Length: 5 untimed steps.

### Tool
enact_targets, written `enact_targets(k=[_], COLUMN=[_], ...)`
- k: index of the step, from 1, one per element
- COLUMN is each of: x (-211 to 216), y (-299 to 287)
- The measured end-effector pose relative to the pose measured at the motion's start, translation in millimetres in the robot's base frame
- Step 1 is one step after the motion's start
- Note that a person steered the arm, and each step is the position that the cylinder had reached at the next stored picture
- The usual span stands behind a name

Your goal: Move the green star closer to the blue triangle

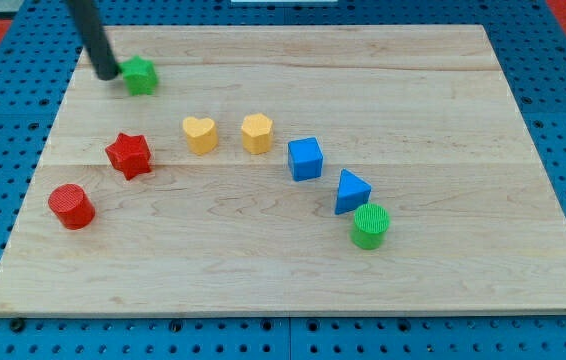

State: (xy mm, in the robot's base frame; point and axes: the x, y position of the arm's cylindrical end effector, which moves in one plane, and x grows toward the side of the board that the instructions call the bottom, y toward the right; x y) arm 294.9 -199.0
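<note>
My tip (106, 73) sits just left of the green star (140, 75), near the worktop (263, 290) top-left corner; no fingers exist on this rod. An off-centre push may spin the star toward the yellow heart (200, 134). Open room lies along the top toward the blue triangle (352, 190)

You see eight blocks: two green (140, 75), two red (128, 155), two yellow (200, 134), two blue (305, 159).
</note>
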Motion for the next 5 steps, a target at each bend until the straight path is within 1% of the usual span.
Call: enact_targets(k=[1, 2, 3, 4, 5], x=[-2, 12, 37, 27, 28], y=[81, 173, 256, 302, 318])
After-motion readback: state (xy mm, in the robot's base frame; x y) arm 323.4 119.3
